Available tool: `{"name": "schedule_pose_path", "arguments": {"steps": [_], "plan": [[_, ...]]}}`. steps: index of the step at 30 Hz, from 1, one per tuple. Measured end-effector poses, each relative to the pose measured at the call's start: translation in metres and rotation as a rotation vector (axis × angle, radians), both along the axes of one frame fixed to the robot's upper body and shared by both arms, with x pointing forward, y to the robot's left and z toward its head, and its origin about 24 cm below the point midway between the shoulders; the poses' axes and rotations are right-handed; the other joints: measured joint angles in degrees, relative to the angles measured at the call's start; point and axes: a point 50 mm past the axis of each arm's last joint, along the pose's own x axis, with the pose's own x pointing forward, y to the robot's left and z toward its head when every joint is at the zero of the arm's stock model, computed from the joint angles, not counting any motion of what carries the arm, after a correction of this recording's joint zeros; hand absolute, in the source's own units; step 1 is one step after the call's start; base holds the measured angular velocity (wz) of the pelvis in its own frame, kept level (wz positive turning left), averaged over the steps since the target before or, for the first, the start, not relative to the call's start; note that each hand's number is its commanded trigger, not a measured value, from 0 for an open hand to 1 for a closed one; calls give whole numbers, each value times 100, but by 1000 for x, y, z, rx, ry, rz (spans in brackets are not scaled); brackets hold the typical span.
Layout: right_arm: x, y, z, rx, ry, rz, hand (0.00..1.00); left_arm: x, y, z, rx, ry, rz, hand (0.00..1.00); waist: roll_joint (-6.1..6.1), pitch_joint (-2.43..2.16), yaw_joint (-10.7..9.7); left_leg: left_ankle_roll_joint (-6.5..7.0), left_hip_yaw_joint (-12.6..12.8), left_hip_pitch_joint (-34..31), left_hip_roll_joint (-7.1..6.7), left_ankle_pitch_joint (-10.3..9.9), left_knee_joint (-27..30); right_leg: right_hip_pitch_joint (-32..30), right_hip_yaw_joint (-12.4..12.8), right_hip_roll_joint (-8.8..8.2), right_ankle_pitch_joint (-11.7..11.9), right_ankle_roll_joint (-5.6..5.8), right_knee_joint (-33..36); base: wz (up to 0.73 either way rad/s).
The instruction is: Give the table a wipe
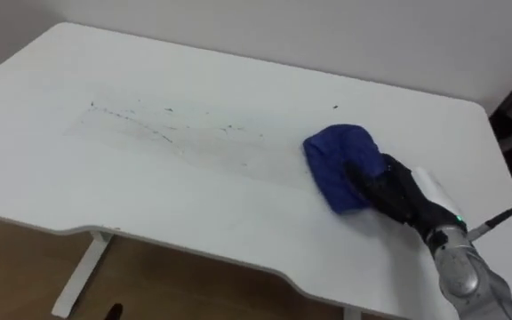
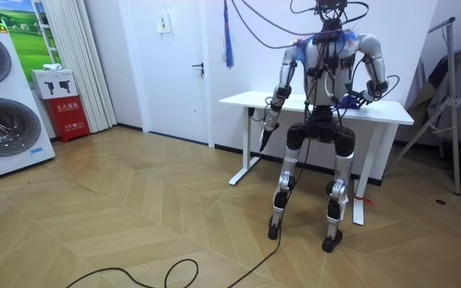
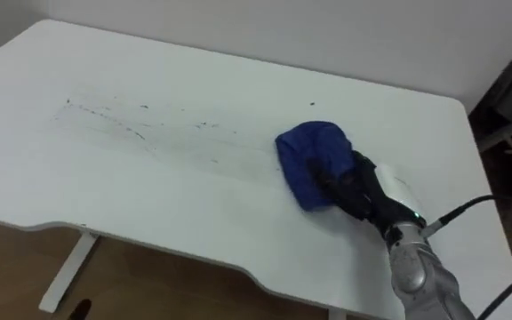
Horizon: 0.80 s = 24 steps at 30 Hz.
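Right hand [image 1: 389, 191]: fingers seemingly curled on blue cloth [image 1: 340, 160]
Marks [image 1: 163, 129]: dark specks on table [image 1: 238, 80], left of it
Left hand [image 2: 269, 120]: hangs beside table

Stereo over table [image 1: 238, 89]; room camera behind

White walls [image 2: 114, 64]; a white door [image 2: 182, 88]; herringbone wood floor [image 2: 134, 216]; stacked washing machines [image 2: 6, 128] at the room view's left; a red box [image 2: 69, 118] beside them.

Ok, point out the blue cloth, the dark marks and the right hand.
blue cloth [image 1: 336, 160]: left eye view, middle of the bunched cloth.
dark marks [image 1: 149, 129]: left eye view, along the trail of specks.
right hand [image 1: 391, 194]: left eye view, back of the hand.
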Motion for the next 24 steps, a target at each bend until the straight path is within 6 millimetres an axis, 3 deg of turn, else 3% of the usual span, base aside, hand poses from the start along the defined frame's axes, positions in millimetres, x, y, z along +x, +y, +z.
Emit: {"name": "schedule_pose_path", "arguments": {"steps": [7,12,15,18,20,21,24], "plan": [[-3,-54,24,20,-118,-249,0,-10,4,0,-16,1,64,0,-14,10,-424,8,251,74,-11,-1,6,-113,248,6,-5,9,69,-17],[-17,-96,39,24,-241,-479,0,-29,18,3,4,8,170,0,-123,34,-732,7,316,150,-17,-2,0,-100,394,36,-7,13,39,-16],[-33,-118,35,76,-261,-636,0,-34,22,4,12,9,198,0,-198,48,-857,7,381,145,-17,-4,-6,-112,402,37,-6,14,24,-1],[-50,-135,25,112,-261,-794,0,-37,24,5,18,11,215,0,-261,20,-917,9,445,147,-15,-12,-19,-137,440,48,-5,15,26,-6],[-60,-146,23,125,-256,-864,0,-41,24,5,20,22,219,0,-229,5,-975,7,478,137,6,-59,-18,-167,460,72,2,16,29,-7],[-67,-153,22,130,-260,-913,0,-43,26,5,23,22,228,0,-207,-29,-999,10,511,120,17,-85,-17,-200,476,83,3,16,45,-7],[-90,-169,12,148,-225,-1045,0,-52,29,6,37,37,256,0,-185,-29,-1037,11,563,161,17,-85,1,-197,510,76,5,22,103,-6]]}}
